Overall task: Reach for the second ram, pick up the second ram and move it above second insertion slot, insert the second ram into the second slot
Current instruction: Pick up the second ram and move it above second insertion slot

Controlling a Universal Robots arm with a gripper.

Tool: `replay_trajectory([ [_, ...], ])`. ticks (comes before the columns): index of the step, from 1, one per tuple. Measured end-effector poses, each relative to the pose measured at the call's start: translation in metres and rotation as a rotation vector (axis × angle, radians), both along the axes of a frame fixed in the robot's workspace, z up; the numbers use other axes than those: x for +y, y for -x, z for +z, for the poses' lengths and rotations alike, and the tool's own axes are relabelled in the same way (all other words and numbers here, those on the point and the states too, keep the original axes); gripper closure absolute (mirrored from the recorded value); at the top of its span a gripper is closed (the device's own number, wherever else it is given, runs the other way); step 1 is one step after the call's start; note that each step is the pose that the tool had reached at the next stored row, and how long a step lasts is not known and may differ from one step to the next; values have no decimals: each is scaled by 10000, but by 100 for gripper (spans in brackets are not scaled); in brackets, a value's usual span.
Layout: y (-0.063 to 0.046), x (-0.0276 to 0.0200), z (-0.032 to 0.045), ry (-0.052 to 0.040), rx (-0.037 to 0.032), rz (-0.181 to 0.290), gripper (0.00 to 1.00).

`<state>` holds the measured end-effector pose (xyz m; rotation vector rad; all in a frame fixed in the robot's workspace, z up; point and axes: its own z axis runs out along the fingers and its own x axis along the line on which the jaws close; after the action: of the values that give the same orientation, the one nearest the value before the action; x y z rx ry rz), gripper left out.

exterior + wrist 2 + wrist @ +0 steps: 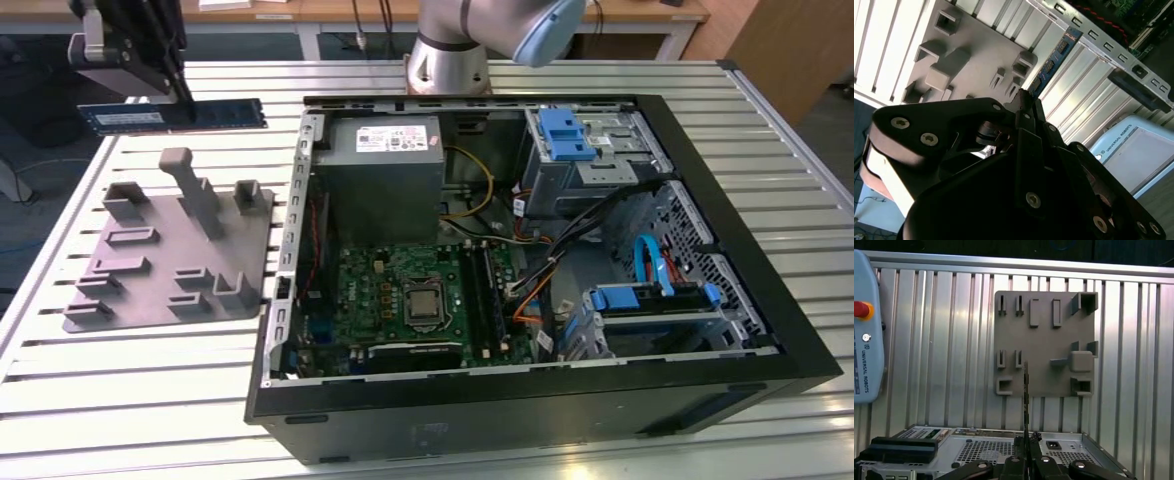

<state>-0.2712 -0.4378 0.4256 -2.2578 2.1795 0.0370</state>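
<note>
My gripper (171, 92) hangs over the far corner of the table at the exterior view's left, shut on the second ram (174, 116). The stick is a dark blue-black board with a pale label, held level in the air above the slatted table top. In the second wrist view the ram (1054, 57) juts out from between the black fingers (1026, 107). The first wrist view shows it edge-on as a thin dark line (1026, 395) above the grey fixture plate. The long memory slots (483, 290) lie on the green motherboard inside the open case, well to the exterior view's right of the gripper.
A grey fixture plate (174, 250) with raised holders lies just below the gripper on the table. The open black computer case (534, 410) takes up the middle, with a power supply (380, 150) and blue drive brackets (567, 135). The arm's base (447, 60) stands behind it. A teach pendant (866, 330) lies nearby.
</note>
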Motion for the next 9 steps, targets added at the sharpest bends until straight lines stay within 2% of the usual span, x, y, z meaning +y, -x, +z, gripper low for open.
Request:
replay_trajectory([
  [9, -259, 0, 0, 0, 7, 1, 86],
])
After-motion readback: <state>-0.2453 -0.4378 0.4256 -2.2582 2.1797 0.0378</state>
